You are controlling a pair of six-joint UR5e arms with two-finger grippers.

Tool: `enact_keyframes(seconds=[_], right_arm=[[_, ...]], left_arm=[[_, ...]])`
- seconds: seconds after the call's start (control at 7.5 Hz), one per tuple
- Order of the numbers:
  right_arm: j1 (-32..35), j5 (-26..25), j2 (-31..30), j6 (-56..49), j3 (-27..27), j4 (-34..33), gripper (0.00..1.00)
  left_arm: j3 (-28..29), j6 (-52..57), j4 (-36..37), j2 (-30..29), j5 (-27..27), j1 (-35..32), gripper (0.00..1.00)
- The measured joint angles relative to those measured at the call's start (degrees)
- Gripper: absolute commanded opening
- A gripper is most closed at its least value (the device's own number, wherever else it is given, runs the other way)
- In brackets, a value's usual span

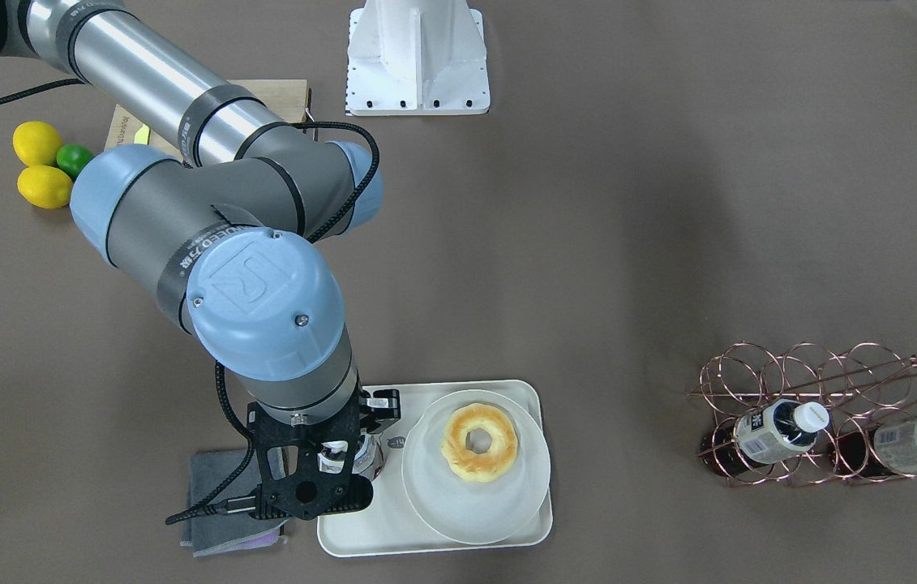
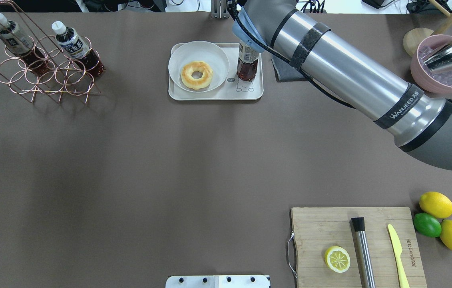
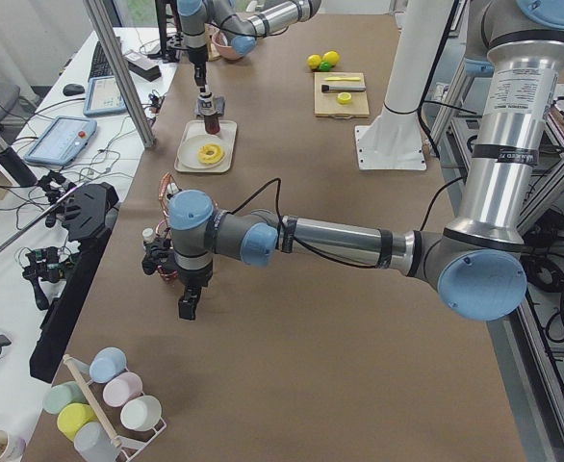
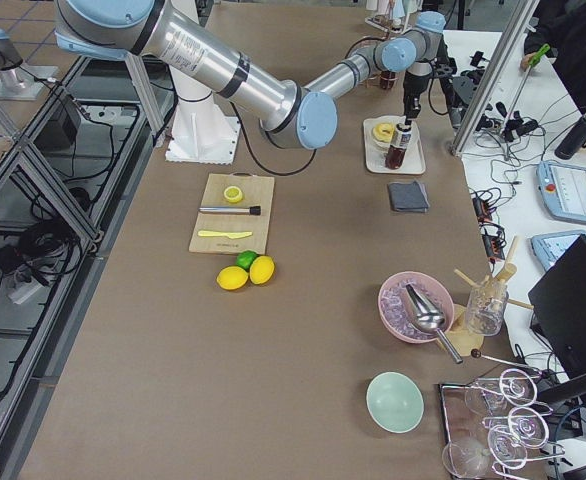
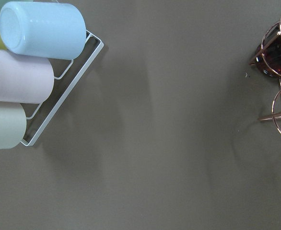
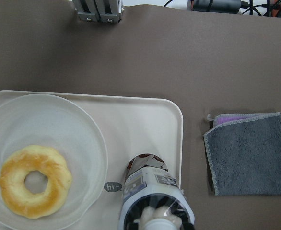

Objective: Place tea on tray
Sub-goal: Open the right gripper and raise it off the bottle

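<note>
You'll find the tea (image 2: 247, 64) standing upright on the tray (image 2: 218, 95), just beside the plate (image 2: 214, 54). The right gripper (image 1: 336, 462) sits over its cap, but you can't tell whether it clamps it. The left gripper (image 3: 188, 306) is empty, though whether it's open or closed can't be judged.

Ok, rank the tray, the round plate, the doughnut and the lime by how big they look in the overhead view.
1. tray
2. plate
3. doughnut
4. lime, close to the doughnut and nearer the camera, so unsure
</note>
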Motion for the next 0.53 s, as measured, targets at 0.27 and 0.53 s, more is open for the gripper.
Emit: enact_keyframes(seconds=[0.27,0.53], right_arm=[[-0.1,-0.4,-0.1,0.2,-0.1,0.1,1.0],[-0.1,-1.1,-0.5,0.2,0.4,0.1,1.0]], left_arm=[[0.6,0.0,0.0,-0.5,0.0,0.0,0.98],[0.6,0.0,0.0,-0.6,0.0,0.0,0.98]])
